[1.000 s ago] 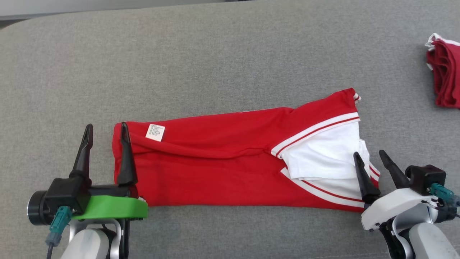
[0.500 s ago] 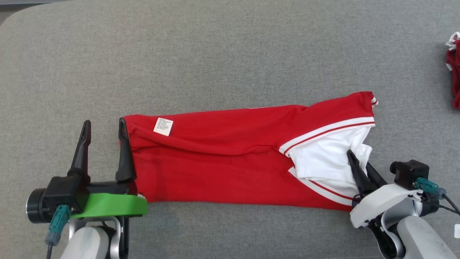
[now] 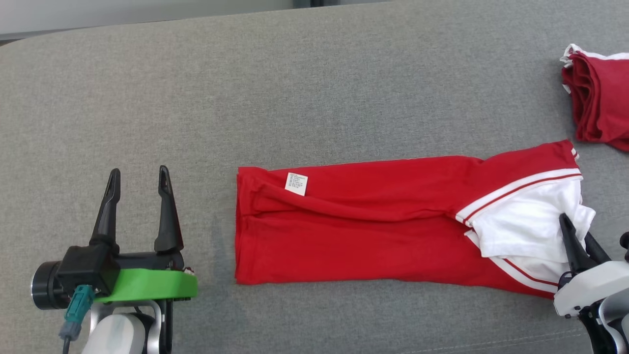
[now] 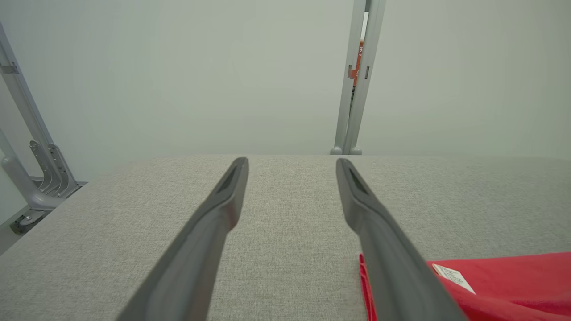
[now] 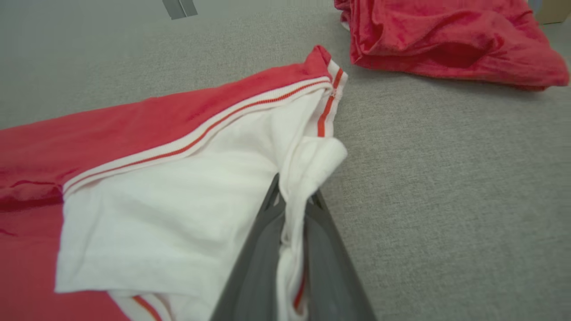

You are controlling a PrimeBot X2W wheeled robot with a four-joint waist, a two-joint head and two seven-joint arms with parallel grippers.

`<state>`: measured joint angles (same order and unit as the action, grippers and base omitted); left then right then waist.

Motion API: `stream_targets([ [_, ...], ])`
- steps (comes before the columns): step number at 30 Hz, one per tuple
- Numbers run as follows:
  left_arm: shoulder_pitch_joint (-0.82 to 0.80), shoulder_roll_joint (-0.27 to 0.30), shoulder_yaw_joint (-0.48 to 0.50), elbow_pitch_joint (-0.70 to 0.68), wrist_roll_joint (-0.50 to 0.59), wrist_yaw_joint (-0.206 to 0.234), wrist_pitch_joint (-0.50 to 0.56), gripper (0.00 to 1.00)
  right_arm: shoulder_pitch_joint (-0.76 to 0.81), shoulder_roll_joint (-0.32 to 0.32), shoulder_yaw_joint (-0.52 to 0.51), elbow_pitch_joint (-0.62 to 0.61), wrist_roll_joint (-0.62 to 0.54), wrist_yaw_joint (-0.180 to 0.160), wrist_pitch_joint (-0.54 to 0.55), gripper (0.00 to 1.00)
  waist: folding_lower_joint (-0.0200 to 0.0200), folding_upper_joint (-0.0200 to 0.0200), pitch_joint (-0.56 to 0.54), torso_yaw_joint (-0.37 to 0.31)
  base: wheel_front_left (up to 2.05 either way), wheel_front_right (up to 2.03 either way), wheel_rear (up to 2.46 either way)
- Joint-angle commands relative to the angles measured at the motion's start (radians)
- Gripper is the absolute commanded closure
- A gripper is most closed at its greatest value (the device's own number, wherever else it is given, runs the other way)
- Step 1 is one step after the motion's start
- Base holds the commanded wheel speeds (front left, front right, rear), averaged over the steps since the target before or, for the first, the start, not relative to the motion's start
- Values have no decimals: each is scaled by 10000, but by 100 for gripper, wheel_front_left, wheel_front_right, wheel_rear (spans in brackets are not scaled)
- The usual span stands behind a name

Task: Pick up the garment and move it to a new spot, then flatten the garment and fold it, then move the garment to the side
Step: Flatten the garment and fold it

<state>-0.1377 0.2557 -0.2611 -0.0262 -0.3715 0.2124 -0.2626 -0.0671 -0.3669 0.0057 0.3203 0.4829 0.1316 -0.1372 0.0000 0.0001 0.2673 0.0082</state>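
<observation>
Pinching the white end of the one flat shirt (image 3: 368,231) in the right gripper (image 5: 294,196), plain from its wrist; holding the left gripper (image 3: 139,171) spread, empty, shirt lying to its right; showing one red bundle (image 5: 446,40) beyond the right gripper

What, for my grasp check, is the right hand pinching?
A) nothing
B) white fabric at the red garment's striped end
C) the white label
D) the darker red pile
B: the right hand is shut on white fabric of the folded red-and-white cloth garment.
</observation>
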Motion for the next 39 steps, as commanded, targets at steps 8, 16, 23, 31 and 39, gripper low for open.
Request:
stream_targets([
  [8,220,-10,-46,120,-18,-85,-24,0,-879,-237,1302,-2504,-406,-17,1448,100,0,-1,-414,-63,0,0,0],
  [16,36,-134,-191,246,-94,-219,-23,0,-2148,855,3868,-3779,-273,-15,3090,100,0,-1,-573,446,0,0,0],
  [23,-159,-416,-366,485,-97,-371,-12,0,-3037,2474,5839,-2059,215,-14,2932,100,0,-1,-388,1141,0,0,0],
  [31,-439,-707,-349,736,66,-590,-12,0,-3940,3058,6599,118,465,-12,1624,54,0,-1,51,1570,0,0,0],
  [39,-393,-788,-58,842,275,-660,-12,0,-4584,2838,6920,-540,346,-12,-523,0,0,-1,116,1270,0,0,0],
])
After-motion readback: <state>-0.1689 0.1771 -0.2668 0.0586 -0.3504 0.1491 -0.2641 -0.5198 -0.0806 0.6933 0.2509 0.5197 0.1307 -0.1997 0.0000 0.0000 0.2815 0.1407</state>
